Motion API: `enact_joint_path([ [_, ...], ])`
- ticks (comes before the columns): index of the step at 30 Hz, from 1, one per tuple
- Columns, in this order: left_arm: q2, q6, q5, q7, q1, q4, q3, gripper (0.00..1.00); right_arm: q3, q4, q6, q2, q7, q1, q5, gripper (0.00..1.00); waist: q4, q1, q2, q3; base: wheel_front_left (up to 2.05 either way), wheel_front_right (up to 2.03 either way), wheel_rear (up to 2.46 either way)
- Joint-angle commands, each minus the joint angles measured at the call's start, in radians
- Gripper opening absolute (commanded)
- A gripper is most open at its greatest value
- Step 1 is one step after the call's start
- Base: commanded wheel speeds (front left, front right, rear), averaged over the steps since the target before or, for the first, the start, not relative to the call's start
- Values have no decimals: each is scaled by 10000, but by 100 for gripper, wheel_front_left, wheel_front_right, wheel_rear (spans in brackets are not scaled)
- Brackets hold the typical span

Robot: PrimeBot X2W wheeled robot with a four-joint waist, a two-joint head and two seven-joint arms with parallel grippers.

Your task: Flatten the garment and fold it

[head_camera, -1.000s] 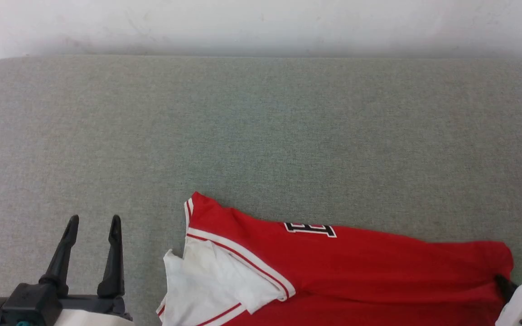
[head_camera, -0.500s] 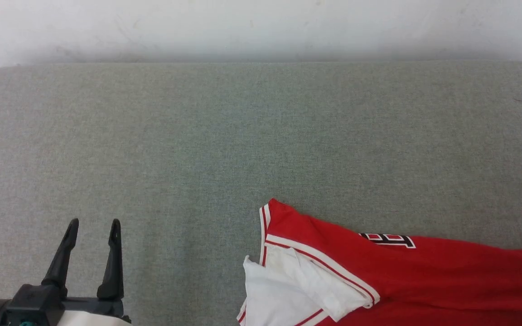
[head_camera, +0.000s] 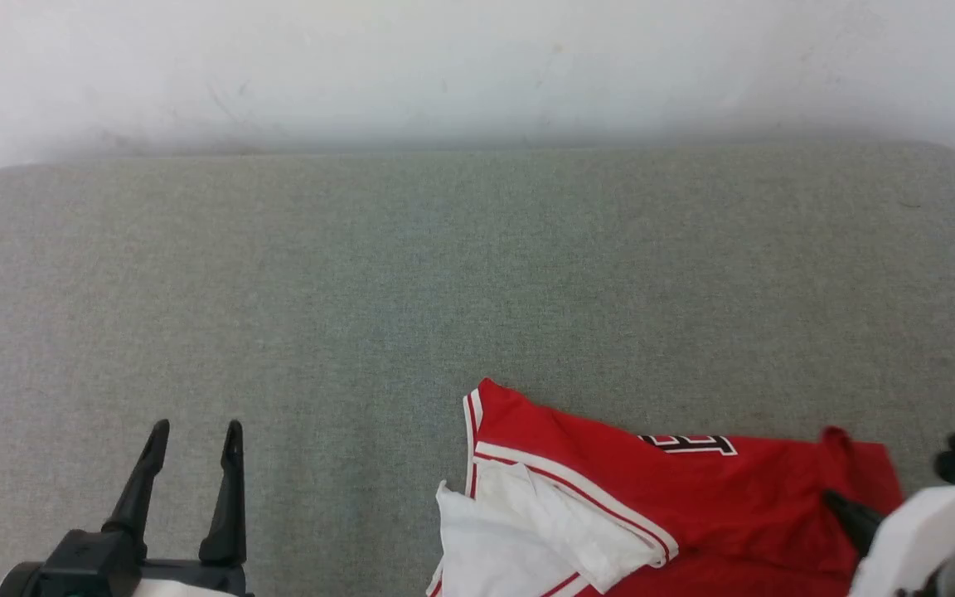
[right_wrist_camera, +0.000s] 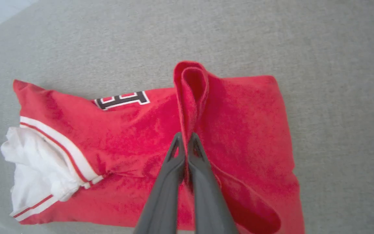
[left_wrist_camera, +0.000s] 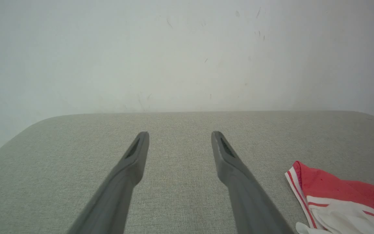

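Pinching noted: right jaws clamped on the garment (head_camera: 693, 497), left jaws spread and empty

Head view. The garment lies crumpled at the near edge of the grey-green surface (head_camera: 361, 290), right of centre, with its red body uppermost. Its white sleeve (head_camera: 511, 539), edged with striped trim, is bunched at the left end. Part of the black, white-outlined lettering (head_camera: 689, 445) shows along the far edge. The left jaws stand at lower left, spread wide with nothing between them, over bare surface and well apart from the garment. At lower right a pale forearm (head_camera: 925, 531) comes in, and one dark tip of the right jaws rests on the red cloth.

Left wrist view. The left jaws stand wide apart, pointing toward the far edge of the surface and the white wall (left_wrist_camera: 187, 48). The garment (left_wrist_camera: 330, 188) shows a trimmed corner at lower right, clear of them.

Right wrist view. The right jaws are closed tight on a raised ridge (right_wrist_camera: 190, 94) of red cloth near the middle of the garment (right_wrist_camera: 248, 130). The ridge stands up from the cloth around it. The white sleeve (right_wrist_camera: 34, 169) lies to the left, with part of the lettering (right_wrist_camera: 122, 99) between it and the ridge.
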Motion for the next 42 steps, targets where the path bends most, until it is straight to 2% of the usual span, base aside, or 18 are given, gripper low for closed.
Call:
enact_joint_path([
  [1,-57,-55,-70,-36,143,30,-25,100,275,-238,-6,-10,83,60,141,0,-6,1,0,-156,0,0,0],
  [7,-45,-56,-134,-8,194,6,-63,100,2102,-952,-6,-10,319,-185,933,0,128,1,0,-249,0,0,0],
  [14,-3,-58,-182,77,86,-11,-94,100,4332,-590,-6,-10,-16,-1342,1570,0,394,1,0,-176,0,0,0],
  [20,-29,-59,-208,166,-80,7,-188,100,5783,524,-6,-10,-410,-2439,1730,0,705,1,0,-160,0,0,0],
  [32,-204,-175,-330,151,-364,280,-414,100,6971,4082,-6,-10,-452,-3665,156,0,1274,1,0,68,0,0,0],
  [33,-223,-192,-332,147,-404,321,-443,100,7049,4349,-6,-10,-411,-3737,-57,7,1314,1,0,79,0,0,0],
  [35,-261,-221,-344,138,-473,409,-489,100,7110,4760,-6,-10,-406,-3839,-232,42,1370,1,0,91,0,0,0],
  [36,-277,-237,-346,133,-508,451,-512,100,7120,4887,-6,-10,-455,-3885,-235,67,1397,1,0,95,0,0,0],
  [37,-294,-251,-348,129,-540,492,-537,100,7159,4961,-6,-10,-517,-3944,-219,100,1419,1,0,98,0,0,0],
  [42,-331,-265,-407,108,-536,626,-550,100,7180,4537,-6,-10,-874,-4155,539,100,1333,1,0,68,0,0,0],
])
